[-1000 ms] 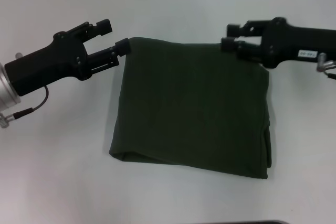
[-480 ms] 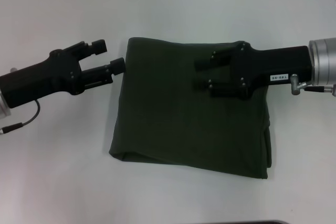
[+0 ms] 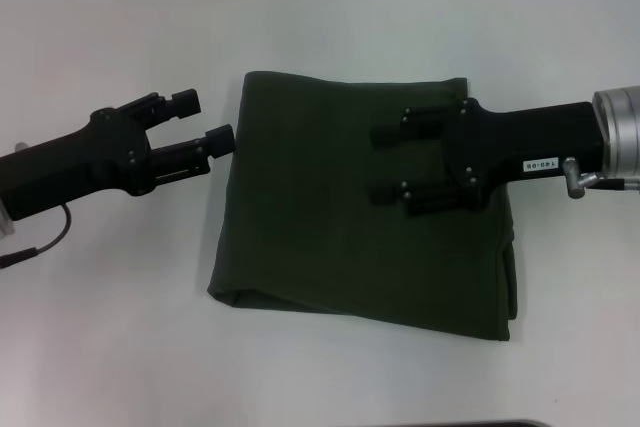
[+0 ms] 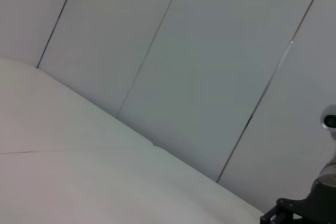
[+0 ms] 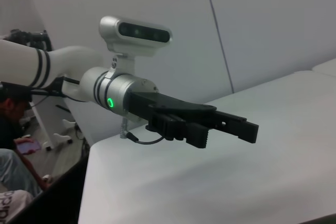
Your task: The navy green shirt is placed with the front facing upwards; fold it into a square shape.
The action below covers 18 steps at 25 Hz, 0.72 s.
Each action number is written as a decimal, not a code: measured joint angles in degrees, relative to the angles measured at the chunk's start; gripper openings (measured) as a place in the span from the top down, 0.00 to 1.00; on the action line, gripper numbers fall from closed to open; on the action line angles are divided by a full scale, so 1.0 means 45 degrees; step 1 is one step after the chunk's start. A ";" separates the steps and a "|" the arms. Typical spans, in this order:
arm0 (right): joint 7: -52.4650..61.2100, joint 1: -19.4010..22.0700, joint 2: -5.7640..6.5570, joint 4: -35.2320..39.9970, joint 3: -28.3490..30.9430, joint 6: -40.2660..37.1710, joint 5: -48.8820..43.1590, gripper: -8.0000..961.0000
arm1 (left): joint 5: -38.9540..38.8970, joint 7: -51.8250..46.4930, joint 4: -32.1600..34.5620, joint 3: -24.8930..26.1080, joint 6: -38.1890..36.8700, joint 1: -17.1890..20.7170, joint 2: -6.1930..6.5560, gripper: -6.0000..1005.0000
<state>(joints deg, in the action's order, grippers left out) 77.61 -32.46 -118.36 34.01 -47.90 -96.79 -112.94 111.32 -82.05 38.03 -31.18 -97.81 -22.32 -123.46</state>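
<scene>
shirt [image 3: 340, 237] partly hidden beneath right gripper [image 3: 382, 163], lettering unseen

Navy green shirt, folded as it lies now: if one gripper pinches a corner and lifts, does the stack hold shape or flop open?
Probably flops: the navy green shirt is soft cloth, and its near edge shows loose stacked layers gaping. Likely light, so it may drag on the table rather than stay put. The left gripper and right gripper are both open, neither holding it.

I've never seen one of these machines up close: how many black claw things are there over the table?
2. The left tool, open, sits beside the folded dark olive-green cotton shirt; the right tool, open, is over it.
</scene>
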 joint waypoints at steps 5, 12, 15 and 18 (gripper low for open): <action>0.0053 0.0033 0.0088 -0.0094 0.0045 -0.0004 0.0001 0.22 | 0.0000 -0.0011 0.0018 0.0022 -0.0313 0.0058 0.0025 0.12; 0.0143 0.0186 0.0082 -0.0115 0.0075 -0.0060 0.0002 0.21 | 0.0224 -0.0022 0.0028 -0.0004 -0.0402 0.0077 0.0033 0.12; 0.0226 0.0209 0.0090 -0.0117 0.0079 -0.0062 0.0002 0.21 | 0.0273 -0.0025 0.0027 0.0016 -0.0460 0.0078 0.0035 0.12; 0.0275 0.0240 0.0094 -0.0089 0.0079 -0.0022 0.0001 0.21 | 0.0278 -0.0028 0.0025 0.0033 -0.0462 0.0078 0.0035 0.12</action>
<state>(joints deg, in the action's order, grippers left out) 78.85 -31.39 -117.93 33.61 -47.55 -96.88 -112.93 112.57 -82.18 38.14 -31.03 -99.89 -21.97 -123.31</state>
